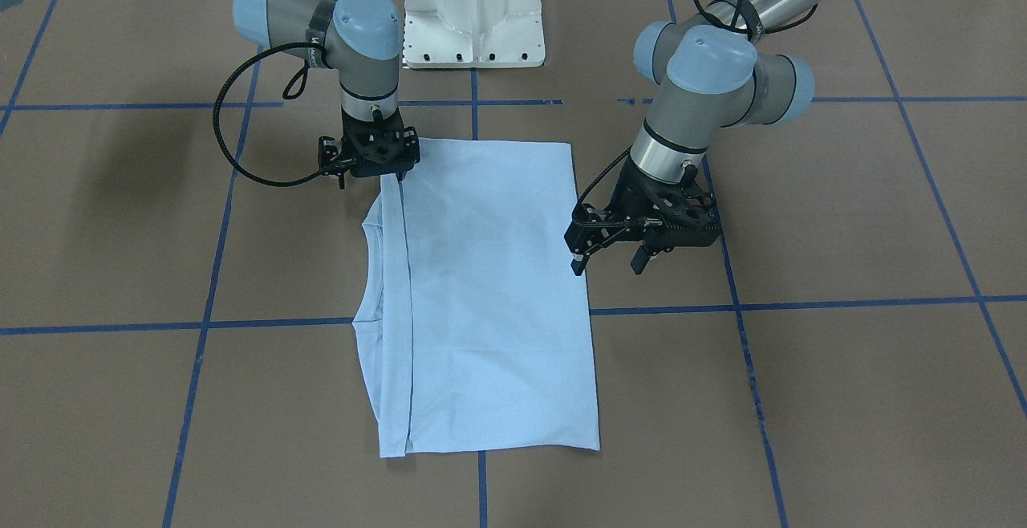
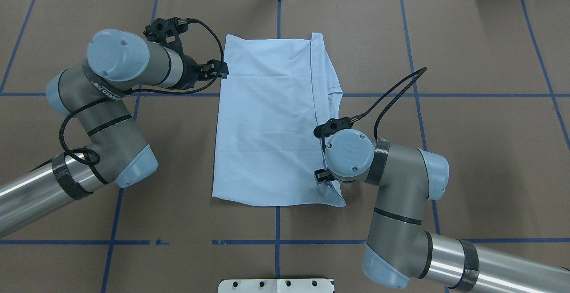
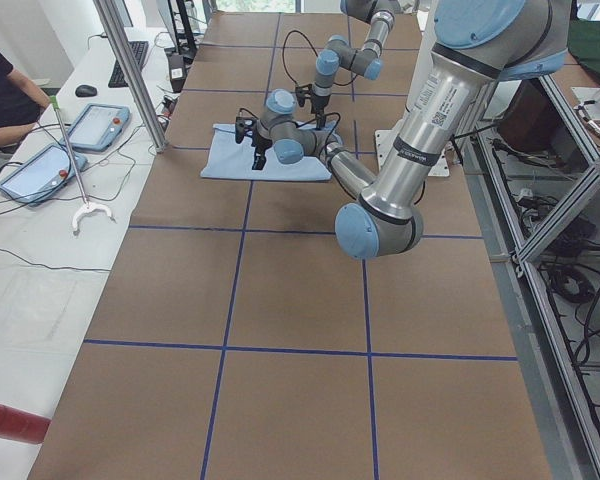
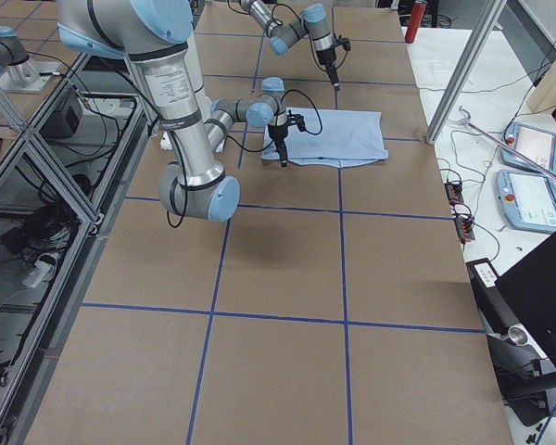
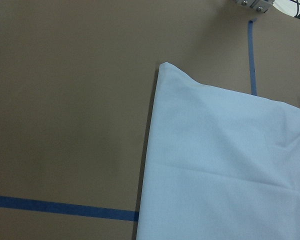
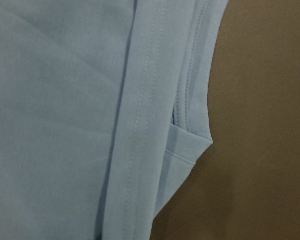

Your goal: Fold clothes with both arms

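**Background.** Brown table surface [image 1: 842,215] divided into a grid by blue tape lines [image 1: 802,302]. A white bench [image 3: 40,300] alongside carries two blue-edged tablets [image 3: 98,127], next to an aluminium post [image 3: 132,75].

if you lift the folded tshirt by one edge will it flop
Probably floppy: the T-shirt lies in thin flat layers with soft creases, so a lifted edge would likely droop and the fold open. It looks light for its size. Pushed, it may bunch rather than slide on the brown table.

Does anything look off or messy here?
Only the shirt: along its edge on the robot's right, the lower layer pokes out past the folded-over hem, so the fold isn't flush. Nothing looks torn.
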{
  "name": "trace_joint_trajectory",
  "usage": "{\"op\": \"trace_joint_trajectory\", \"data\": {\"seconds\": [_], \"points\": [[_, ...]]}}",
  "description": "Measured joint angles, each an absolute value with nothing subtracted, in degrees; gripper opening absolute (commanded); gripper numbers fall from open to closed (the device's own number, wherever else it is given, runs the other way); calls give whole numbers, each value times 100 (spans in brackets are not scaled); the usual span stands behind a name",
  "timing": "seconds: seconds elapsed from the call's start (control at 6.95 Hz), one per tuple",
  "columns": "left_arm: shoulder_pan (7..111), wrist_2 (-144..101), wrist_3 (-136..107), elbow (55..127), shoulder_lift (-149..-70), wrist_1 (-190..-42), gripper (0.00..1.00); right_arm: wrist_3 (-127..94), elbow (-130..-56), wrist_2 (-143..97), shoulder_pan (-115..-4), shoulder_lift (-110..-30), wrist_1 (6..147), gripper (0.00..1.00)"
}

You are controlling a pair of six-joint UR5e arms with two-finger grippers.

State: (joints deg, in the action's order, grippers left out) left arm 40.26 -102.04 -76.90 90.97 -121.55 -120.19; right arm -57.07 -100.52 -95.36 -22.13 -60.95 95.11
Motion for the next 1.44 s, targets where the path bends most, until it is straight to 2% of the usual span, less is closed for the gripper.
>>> {"op": "trace_joint_trajectory", "data": {"seconds": [1.15,1.44], "points": [[3908,-10196,-7855,9096,-12309,-12007,100,-5140,-10078,-9672,-2742,-6464,9492,100],[3903,-10201,-7856,9106,-12320,-12012,100,-5056,-10086,-9921,-2987,-6349,9492,100]]}}
